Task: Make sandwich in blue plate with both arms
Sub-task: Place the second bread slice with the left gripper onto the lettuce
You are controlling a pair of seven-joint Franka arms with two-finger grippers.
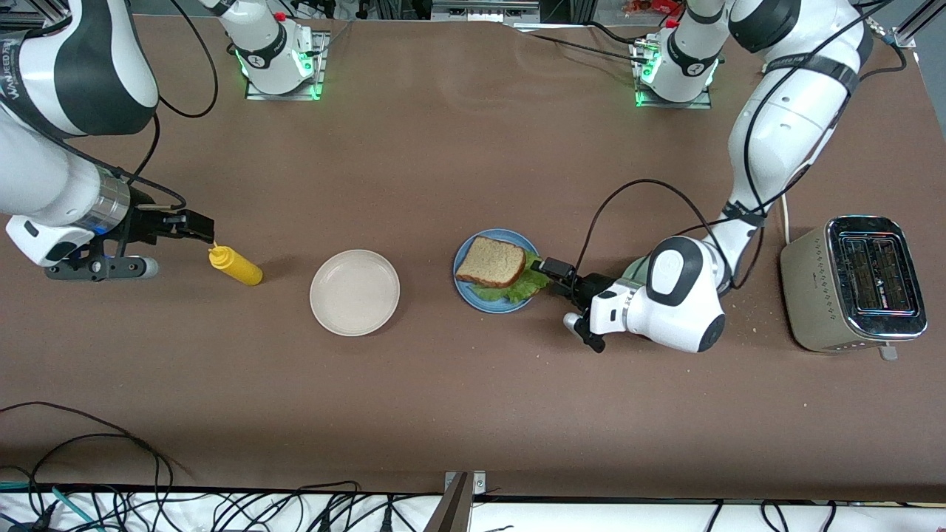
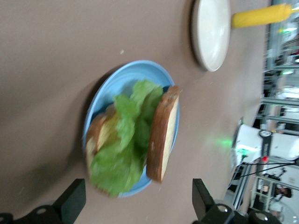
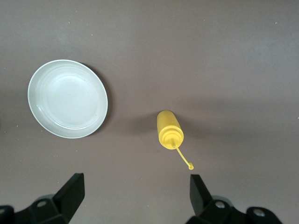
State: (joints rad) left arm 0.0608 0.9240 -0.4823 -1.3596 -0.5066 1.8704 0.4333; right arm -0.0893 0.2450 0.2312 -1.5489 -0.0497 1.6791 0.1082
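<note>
The sandwich sits on the blue plate mid-table: a tan top bread slice, ruffled green lettuce spilling out toward the left arm's end, and a lower slice under it. My left gripper hangs low beside the plate, at the lettuce edge, open with nothing between its fingers. Over the table at the right arm's end, my right gripper is open and empty, well above and to the side of a yellow squeeze bottle.
The yellow bottle stands upright. Between it and the blue plate sits a cream-white plate. A toaster stands at the left arm's end. A pale green plate edge shows under the left wrist.
</note>
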